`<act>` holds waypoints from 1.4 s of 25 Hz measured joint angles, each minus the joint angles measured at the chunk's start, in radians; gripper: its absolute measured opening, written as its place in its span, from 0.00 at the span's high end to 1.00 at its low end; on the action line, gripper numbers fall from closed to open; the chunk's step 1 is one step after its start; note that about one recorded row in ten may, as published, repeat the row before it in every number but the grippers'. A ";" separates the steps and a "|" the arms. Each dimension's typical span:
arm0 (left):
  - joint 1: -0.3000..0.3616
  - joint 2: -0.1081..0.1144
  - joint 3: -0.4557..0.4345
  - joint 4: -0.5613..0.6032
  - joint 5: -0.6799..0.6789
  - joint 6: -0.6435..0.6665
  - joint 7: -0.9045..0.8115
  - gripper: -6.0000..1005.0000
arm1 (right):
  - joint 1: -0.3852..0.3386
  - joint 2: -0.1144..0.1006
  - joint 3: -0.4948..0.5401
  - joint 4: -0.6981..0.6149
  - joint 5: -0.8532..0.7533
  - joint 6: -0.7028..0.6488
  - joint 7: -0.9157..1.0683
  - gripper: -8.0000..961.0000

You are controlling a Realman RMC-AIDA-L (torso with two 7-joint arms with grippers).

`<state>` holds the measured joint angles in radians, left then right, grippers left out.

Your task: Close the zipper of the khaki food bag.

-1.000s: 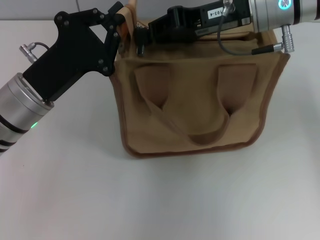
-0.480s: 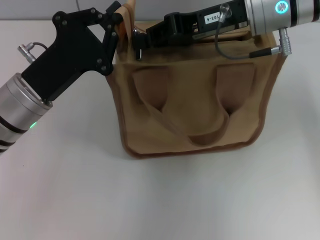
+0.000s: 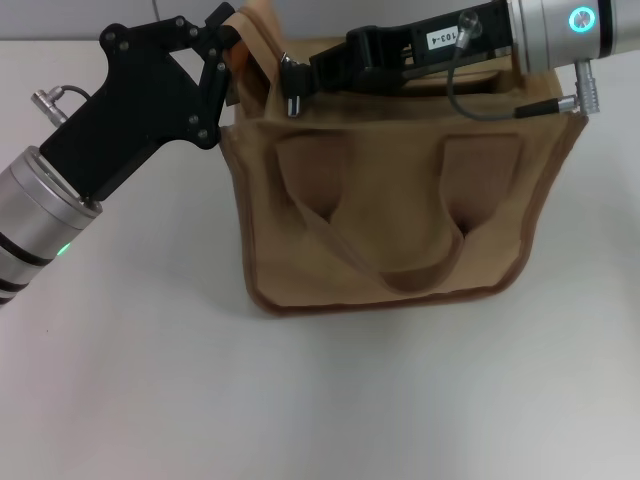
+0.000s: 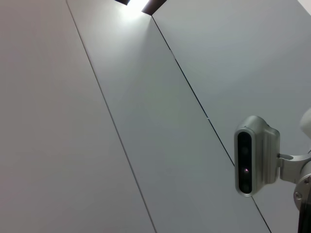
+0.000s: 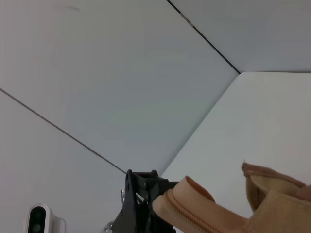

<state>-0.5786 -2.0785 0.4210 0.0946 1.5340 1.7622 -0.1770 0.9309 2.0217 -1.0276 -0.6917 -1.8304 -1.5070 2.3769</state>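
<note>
The khaki food bag point(image 3: 385, 215) stands on the white table in the head view, one looped handle hanging down its front. My left gripper point(image 3: 232, 30) is at the bag's top left corner, shut on the tan end tab point(image 3: 258, 18). My right gripper point(image 3: 290, 85) reaches in from the right along the bag's top, its fingers together at the left end of the zipper. The silver pull shows at its fingertips. In the right wrist view the zipper point(image 5: 194, 216) runs to the tab point(image 5: 194, 190), which the left gripper point(image 5: 143, 196) holds.
White table point(image 3: 330, 400) lies around the bag. The right arm's cable point(image 3: 500, 108) hangs over the bag's top right. The left wrist view shows only a panelled wall and a mounted camera point(image 4: 252, 155).
My right gripper slid a little to the right along the bag's top. The bag's top shifted slightly right and my left gripper moved slightly with the tab.
</note>
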 joint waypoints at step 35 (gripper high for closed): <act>0.025 0.000 -0.063 -0.021 0.000 -0.072 -0.002 0.95 | -0.140 -0.033 0.030 -0.126 0.004 -0.084 -0.020 0.98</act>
<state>-0.5541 -2.0785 0.3579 0.0740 1.5338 1.6898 -0.1794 0.7913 1.9885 -0.9976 -0.8177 -1.8266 -1.5909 2.3569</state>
